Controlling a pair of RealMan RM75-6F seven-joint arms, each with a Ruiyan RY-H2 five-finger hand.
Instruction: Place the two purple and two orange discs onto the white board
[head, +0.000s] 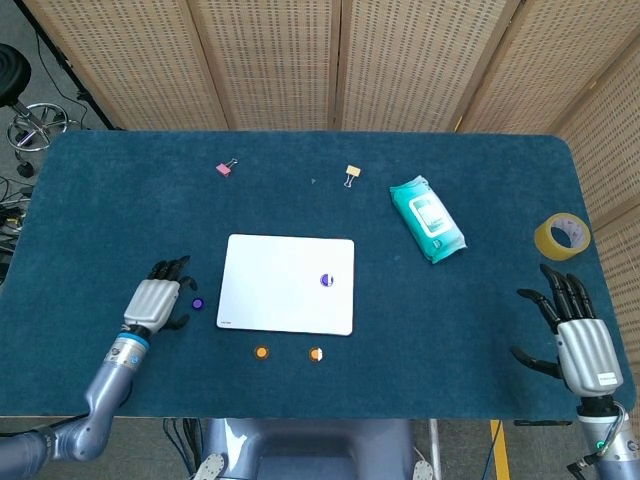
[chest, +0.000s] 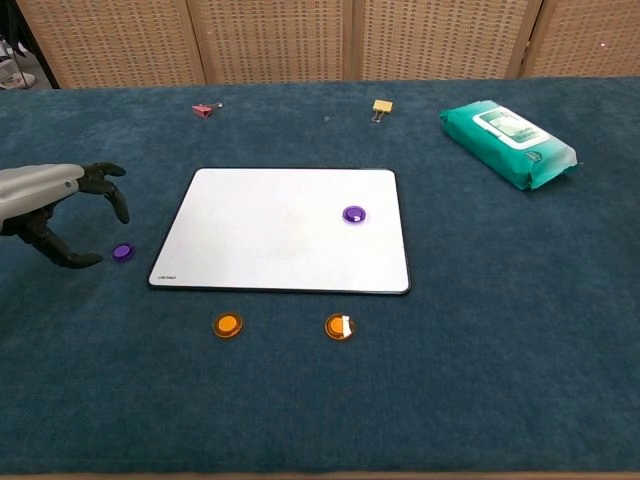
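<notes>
Left hand hovers low over the blue worktop, fingers apart and curved, holding nothing. Just off its fingertips, on the side toward the board, lies a purple disc on the cloth, close to the hand but not in its grasp; whether a fingertip touches it cannot be told from either view. Beyond that disc sits the white board, flat, and on the half of it farther from the left hand rests the second purple disc. Off the board's near edge, two orange discs lie on the cloth: one orange disc closer to the left hand, the other orange disc further along with a pale patch on it. Neither touches the board.

Right hand is way out at the opposite end of the worktop, seen only in the head view, fingers spread wide, palm empty, well apart from every disc.

Further out from the left hand, past the board's far edge, there's a pink binder clip and a yellow binder clip. Over toward the right hand, a teal pack of wet wipes lies at an angle, and a roll of yellowish tape sits near the worktop's edge, just ahead of that hand's fingertips.
</notes>
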